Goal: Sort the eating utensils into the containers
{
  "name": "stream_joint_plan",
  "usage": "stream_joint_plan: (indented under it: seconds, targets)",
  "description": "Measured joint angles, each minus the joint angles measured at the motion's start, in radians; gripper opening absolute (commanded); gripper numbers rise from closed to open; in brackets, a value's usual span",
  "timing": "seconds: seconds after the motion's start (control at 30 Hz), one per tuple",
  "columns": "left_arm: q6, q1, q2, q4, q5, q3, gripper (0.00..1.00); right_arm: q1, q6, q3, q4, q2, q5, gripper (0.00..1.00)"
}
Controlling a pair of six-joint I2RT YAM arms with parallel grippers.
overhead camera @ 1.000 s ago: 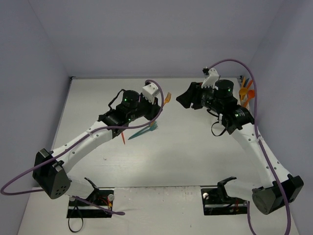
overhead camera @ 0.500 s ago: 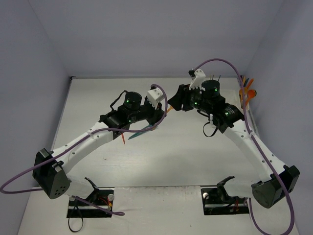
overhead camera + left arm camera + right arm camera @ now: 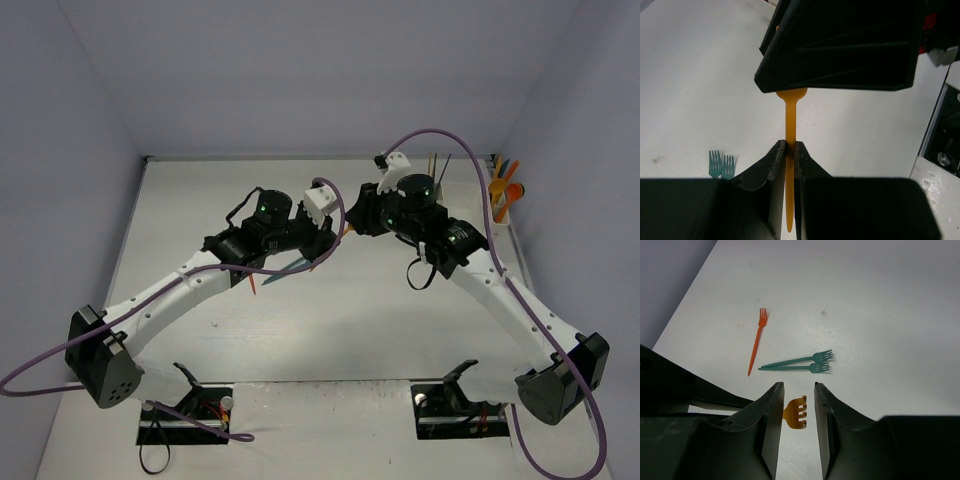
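Note:
My left gripper (image 3: 789, 145) is shut on the handle of an orange fork (image 3: 790, 120) and holds it above the table. The fork's tined head (image 3: 796, 412) sits between the jaws of my right gripper (image 3: 798, 386), which are open with a gap on the tine side. In the top view both grippers meet mid-table, left gripper (image 3: 328, 234) facing right gripper (image 3: 356, 220). Two teal forks (image 3: 795, 364) and a red-orange fork (image 3: 757, 340) lie on the table below. The white containers (image 3: 497, 207) stand at the far right edge with orange utensils (image 3: 506, 180) upright in them.
The teal forks (image 3: 291, 267) and red-orange fork (image 3: 252, 283) lie partly under the left arm. Walls close in the table on the left, the back and the right. Both arm bases sit at the near edge.
My right arm has shifted slightly left toward the left gripper, and its jaws have narrowed around the orange fork's head. The left gripper kept its hold and shifted slightly right.

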Motion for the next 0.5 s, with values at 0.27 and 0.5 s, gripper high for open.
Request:
stream_joint_plan:
  seconds: [0.27, 0.5]
  targets:
    - [0.001, 0.000, -0.003, -0.007, 0.001, 0.012, 0.00, 0.032, -0.004, -0.048, 0.001, -0.026, 0.061, 0.13]
    - [0.000, -0.012, -0.003, 0.001, 0.013, 0.012, 0.23, 0.054, -0.006, -0.059, 0.009, -0.079, 0.096, 0.00]
